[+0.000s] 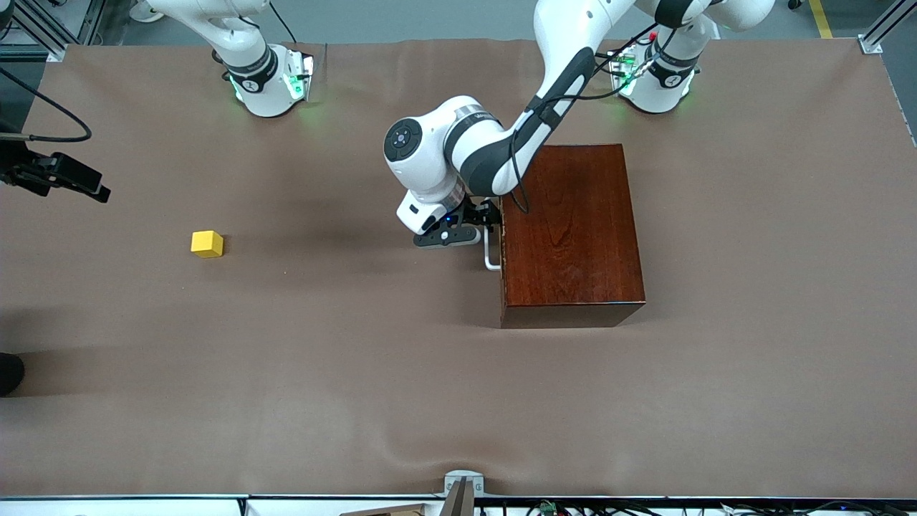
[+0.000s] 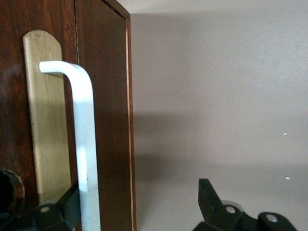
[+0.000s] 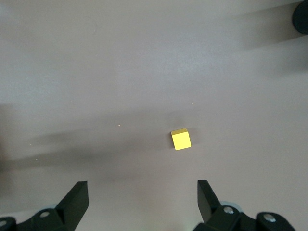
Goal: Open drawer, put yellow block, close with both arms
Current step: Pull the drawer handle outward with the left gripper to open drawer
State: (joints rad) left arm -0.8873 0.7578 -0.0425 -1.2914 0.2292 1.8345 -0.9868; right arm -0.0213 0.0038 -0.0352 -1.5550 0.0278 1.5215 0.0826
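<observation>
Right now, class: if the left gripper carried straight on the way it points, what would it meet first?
Probably the table top: the left gripper, open, points at it, one finger already past the white handle.

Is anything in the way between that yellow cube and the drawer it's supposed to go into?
Yes: the drawer itself is shut. The left gripper is open at its white handle. Otherwise only bare table lies between the yellow block and the box.
</observation>
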